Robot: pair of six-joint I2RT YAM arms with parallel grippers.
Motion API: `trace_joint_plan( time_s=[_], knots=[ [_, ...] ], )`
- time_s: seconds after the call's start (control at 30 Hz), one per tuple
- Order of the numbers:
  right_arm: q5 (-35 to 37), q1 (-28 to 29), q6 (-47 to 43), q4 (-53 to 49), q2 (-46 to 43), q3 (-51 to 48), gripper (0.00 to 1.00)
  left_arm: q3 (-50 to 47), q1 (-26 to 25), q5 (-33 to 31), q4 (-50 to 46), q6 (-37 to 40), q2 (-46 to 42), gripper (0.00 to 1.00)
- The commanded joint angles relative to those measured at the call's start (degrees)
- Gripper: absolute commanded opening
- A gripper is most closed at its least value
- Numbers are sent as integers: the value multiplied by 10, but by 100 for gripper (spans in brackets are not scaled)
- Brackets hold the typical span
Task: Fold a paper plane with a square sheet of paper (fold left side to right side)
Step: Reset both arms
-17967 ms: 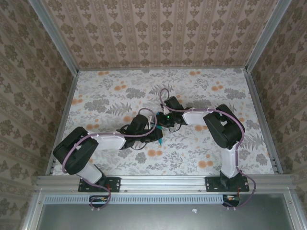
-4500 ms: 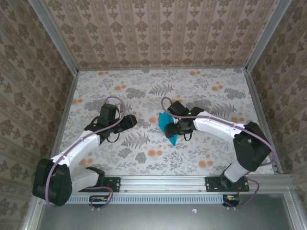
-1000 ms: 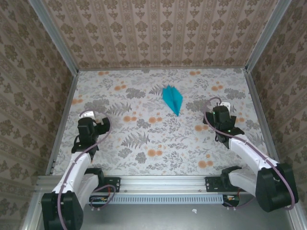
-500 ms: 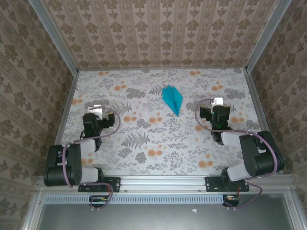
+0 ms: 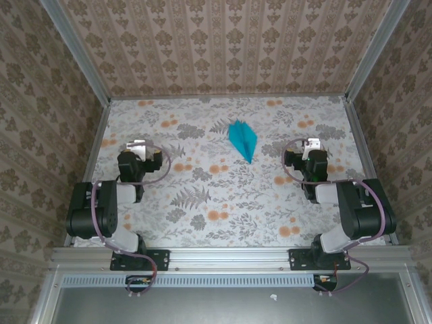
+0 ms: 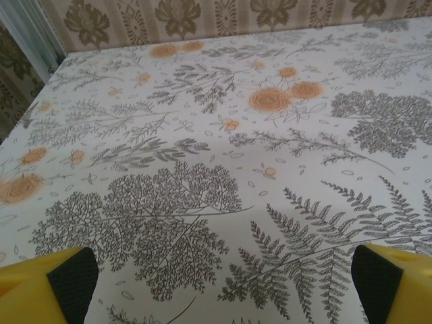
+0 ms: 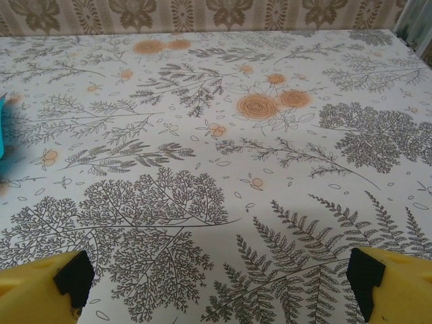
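paper plane flat on worktop, tip toward the arm bases; left pincer and right pincer both spread wide, empty, well apart from it

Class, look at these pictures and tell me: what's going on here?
Nothing is being handled right now. The paper plane, a cyan-blue dart, lies on the flowered table, toward the far middle. Both arms are tucked near their bases; the left pincer and the right pincer stand open and empty, well apart from it. The folding looks done.
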Motion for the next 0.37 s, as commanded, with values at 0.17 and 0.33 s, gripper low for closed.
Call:
trace_joint_plan(
  time_s=[0.17,0.33],
  knots=[
    [-7,5,5,17,2,7,100,4,1,-12,-5,-2,-3,100],
    [-8,5,4,18,1,6,100,4,1,-13,-4,-2,-3,100]
  ],
)
